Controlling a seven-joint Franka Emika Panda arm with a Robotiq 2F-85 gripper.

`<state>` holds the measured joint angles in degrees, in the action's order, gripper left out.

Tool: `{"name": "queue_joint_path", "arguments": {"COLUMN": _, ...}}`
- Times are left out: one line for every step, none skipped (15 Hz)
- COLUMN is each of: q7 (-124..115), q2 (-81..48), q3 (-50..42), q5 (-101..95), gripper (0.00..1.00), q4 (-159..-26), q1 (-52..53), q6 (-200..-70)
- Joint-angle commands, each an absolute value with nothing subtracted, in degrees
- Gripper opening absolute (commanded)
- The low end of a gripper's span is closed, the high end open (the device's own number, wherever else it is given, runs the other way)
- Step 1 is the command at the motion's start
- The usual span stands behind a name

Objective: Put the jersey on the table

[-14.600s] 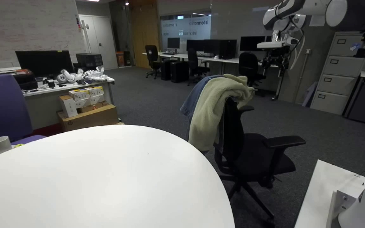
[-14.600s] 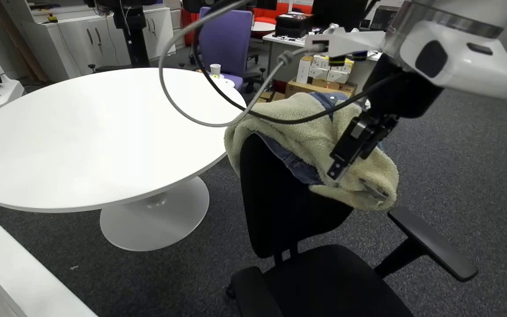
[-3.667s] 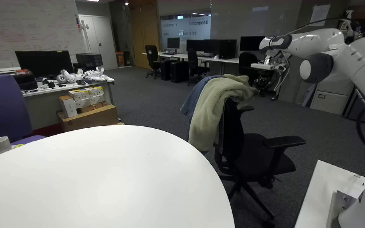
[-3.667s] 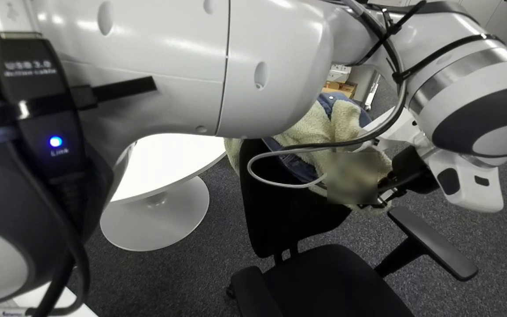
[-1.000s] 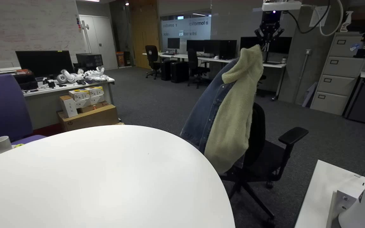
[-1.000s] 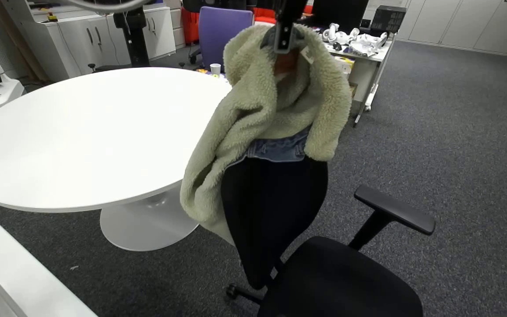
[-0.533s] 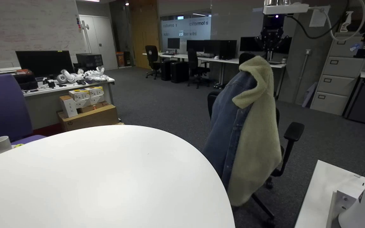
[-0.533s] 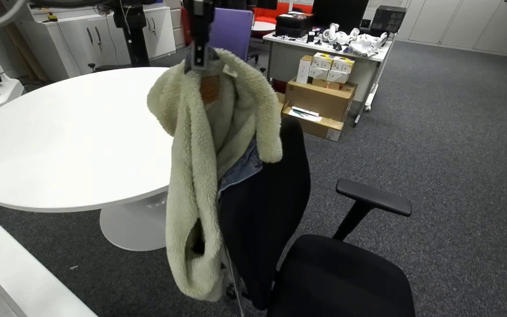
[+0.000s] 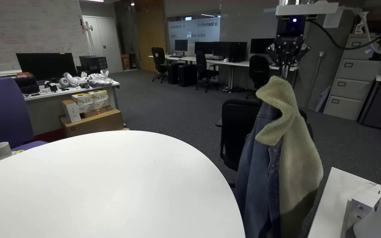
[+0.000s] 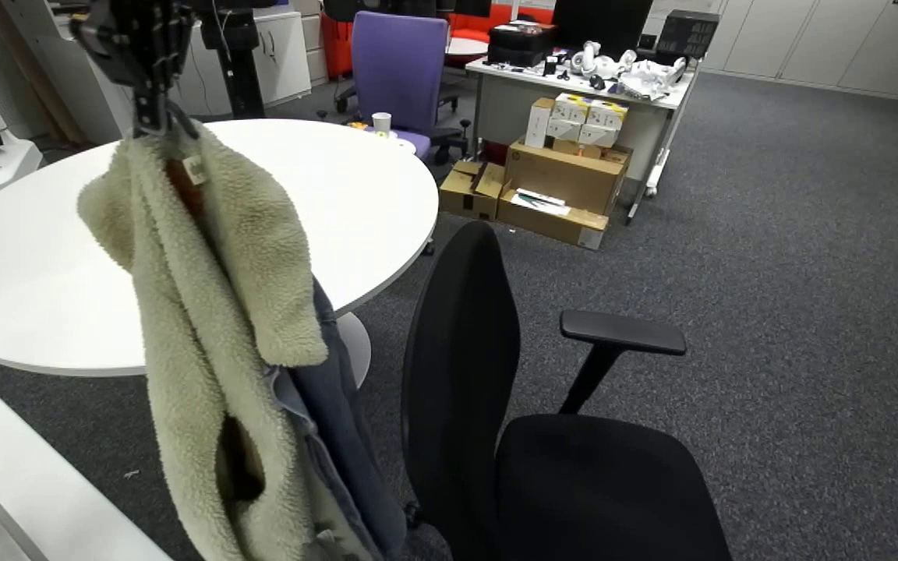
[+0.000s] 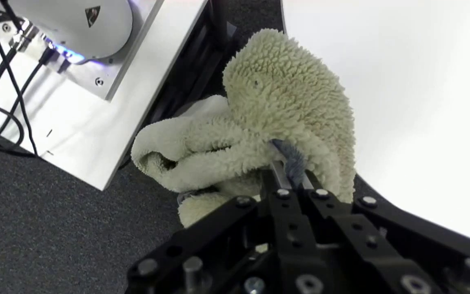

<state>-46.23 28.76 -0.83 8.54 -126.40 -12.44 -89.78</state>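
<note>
I see one black two-fingered gripper [image 9: 284, 73] pinching one blue-denim, cream-fleeced jersey [image 9: 286, 162] beside one round white table [image 9: 117, 185], one black office chair [image 10: 461, 389] nearby, one purple-upholstered chair [image 10: 399, 70] beyond.

One claw [image 11: 294, 174], one jersey [image 9: 296, 158], one large round table [image 9: 121, 185], one purple chair [image 10: 398, 66], four filing-cabinet drawers [image 9: 352, 87]

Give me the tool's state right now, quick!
Tool: closed, holding the jacket, which hangs below it.

Jaws downward (nearly together)
</note>
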Motion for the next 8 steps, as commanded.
{"name": "queue_joint_path", "arguments": {"q7": -54.0, "q2": 40.4, "q3": 3.1, "q5": 13.3, "gripper": 0.01, "q4": -130.1, "q1": -10.7, "q6": -90.1}}
{"name": "queue_joint_path", "arguments": {"q7": -56.4, "q2": 42.5, "q3": 4.6, "q5": 14.2, "gripper": 0.01, "q4": -130.3, "q1": -10.5, "q6": -90.9}}
{"name": "queue_joint_path", "arguments": {"q7": -57.7, "q2": 44.6, "q3": 5.7, "q5": 14.3, "gripper": 0.01, "q4": -130.3, "q1": -10.1, "q6": -90.3}}
{"name": "queue_joint_path", "arguments": {"q7": -58.7, "q2": 45.6, "q3": 6.4, "q5": 15.6, "gripper": 0.01, "q4": -128.9, "q1": -9.4, "q6": -89.8}}
{"name": "queue_joint_path", "arguments": {"q7": -59.9, "q2": 46.3, "q3": 7.3, "q5": 16.1, "gripper": 0.01, "q4": -127.6, "q1": -9.0, "q6": -89.6}}
{"name": "queue_joint_path", "arguments": {"q7": -60.1, "q2": 46.3, "q3": 7.7, "q5": 16.3, "gripper": 0.01, "q4": -127.0, "q1": -8.8, "q6": -90.8}}
{"name": "queue_joint_path", "arguments": {"q7": -60.3, "q2": 46.4, "q3": 7.9, "q5": 16.2, "gripper": 0.01, "q4": -126.7, "q1": -8.9, "q6": -91.8}}
{"name": "queue_joint_path", "arguments": {"q7": -60.4, "q2": 46.6, "q3": 8.1, "q5": 16.2, "gripper": 0.01, "q4": -126.5, "q1": -9.0, "q6": -92.9}}
